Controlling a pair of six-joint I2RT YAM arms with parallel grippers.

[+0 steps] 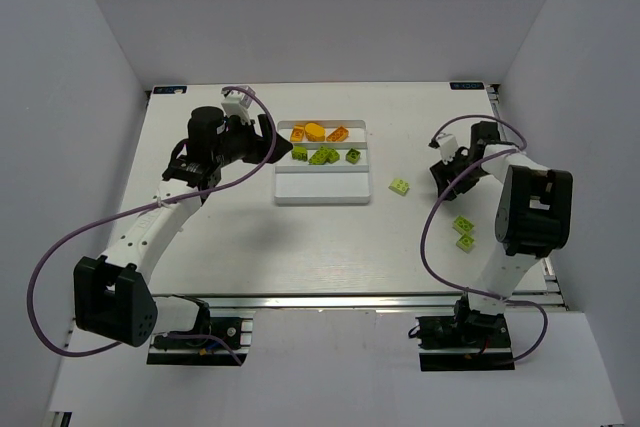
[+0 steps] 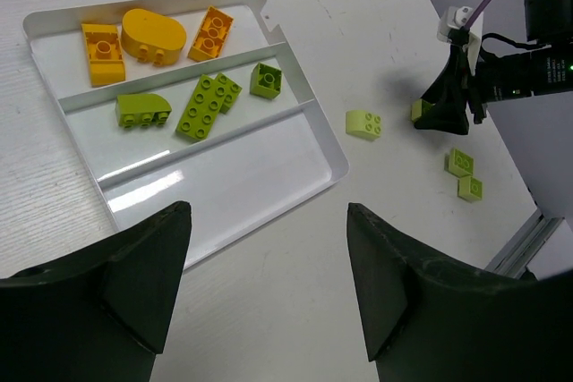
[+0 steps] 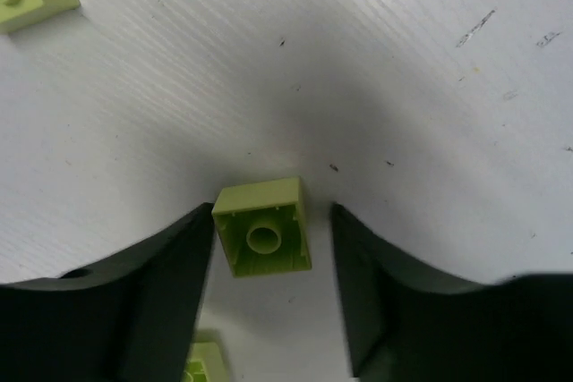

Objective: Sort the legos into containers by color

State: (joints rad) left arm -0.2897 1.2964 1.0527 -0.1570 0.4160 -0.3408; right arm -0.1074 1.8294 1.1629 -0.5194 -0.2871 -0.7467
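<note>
The white tray point(image 1: 322, 188) has three long containers. Three orange legos point(image 1: 316, 131) lie in its far one and several green legos point(image 1: 325, 155) in the middle one; the near one holds nothing. The left wrist view shows the same tray point(image 2: 224, 167), orange legos point(image 2: 154, 31) and green legos point(image 2: 208, 105). My left gripper point(image 1: 266, 138) hovers open and holding nothing just left of the tray. My right gripper point(image 3: 271, 216) is open around a lime lego point(image 3: 263, 237) lying on the table, hollow side facing the camera. Its left finger touches the lego and a gap shows on the right.
A loose lime lego point(image 1: 399, 186) lies between the tray and the right gripper point(image 1: 441, 169). Two more green legos point(image 1: 464, 233) rest beside the right arm. White walls enclose the table on three sides.
</note>
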